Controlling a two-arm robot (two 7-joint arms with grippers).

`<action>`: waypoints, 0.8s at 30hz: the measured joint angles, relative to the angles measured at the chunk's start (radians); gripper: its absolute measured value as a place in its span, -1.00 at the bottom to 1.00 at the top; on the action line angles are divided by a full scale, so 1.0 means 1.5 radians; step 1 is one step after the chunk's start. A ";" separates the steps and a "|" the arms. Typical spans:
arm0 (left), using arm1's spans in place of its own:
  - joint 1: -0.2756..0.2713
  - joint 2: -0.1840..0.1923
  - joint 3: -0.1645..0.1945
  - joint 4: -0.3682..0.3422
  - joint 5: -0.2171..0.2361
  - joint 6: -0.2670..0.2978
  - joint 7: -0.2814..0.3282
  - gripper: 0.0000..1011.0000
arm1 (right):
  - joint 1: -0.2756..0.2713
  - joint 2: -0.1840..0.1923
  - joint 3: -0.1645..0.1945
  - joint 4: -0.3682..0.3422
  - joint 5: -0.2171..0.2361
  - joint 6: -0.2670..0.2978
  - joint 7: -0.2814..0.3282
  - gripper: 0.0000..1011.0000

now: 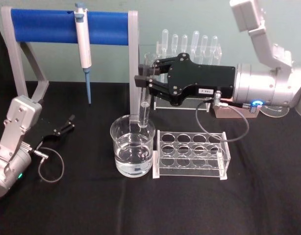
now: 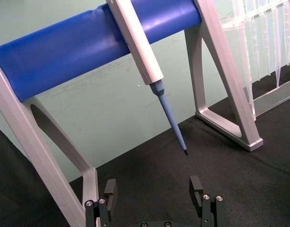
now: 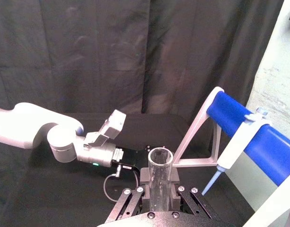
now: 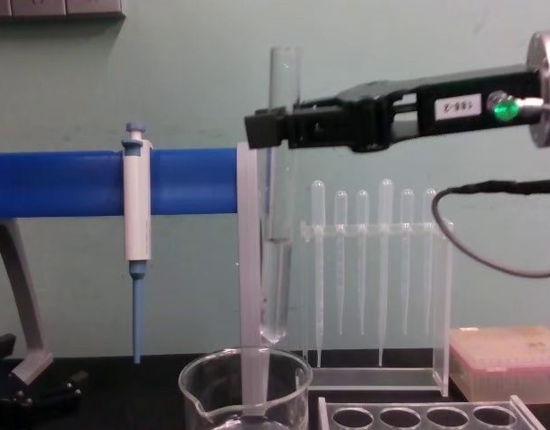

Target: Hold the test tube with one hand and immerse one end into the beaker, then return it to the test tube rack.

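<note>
My right gripper (image 1: 143, 81) reaches in from the right and is shut on the test tube (image 1: 145, 106), holding it upright by its upper part. In the chest view the test tube (image 4: 275, 269) hangs over the beaker (image 4: 246, 385), its rounded bottom just above the rim. The beaker (image 1: 133, 147) stands at the table's middle, about half full of clear liquid. The right wrist view looks down the tube's open mouth (image 3: 160, 158) between the jaws. At the table's left my left gripper (image 1: 66, 125) rests open and holds nothing; its fingers (image 2: 109, 193) stand wide apart.
A clear rack with round holes (image 1: 192, 152) stands right beside the beaker. A white-and-blue pipettor (image 1: 83, 44) hangs on the blue-barred stand (image 1: 42, 24) at the back left. Bulb-topped pipettes (image 1: 189, 44) stand behind the right gripper, and a pink box (image 4: 508, 358) sits at the right.
</note>
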 joint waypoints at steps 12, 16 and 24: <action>0.000 0.000 0.000 0.000 0.000 0.000 0.000 0.98 | -0.010 -0.027 -0.026 0.044 -0.039 -0.035 -0.001 -0.55; 0.000 0.000 0.000 0.000 0.000 0.000 0.000 0.98 | -0.017 -0.038 -0.029 0.063 -0.046 -0.049 0.003 -0.55; 0.000 0.000 0.000 0.000 0.000 0.000 0.000 0.98 | -0.031 -0.061 -0.030 0.101 -0.061 -0.074 0.005 -0.55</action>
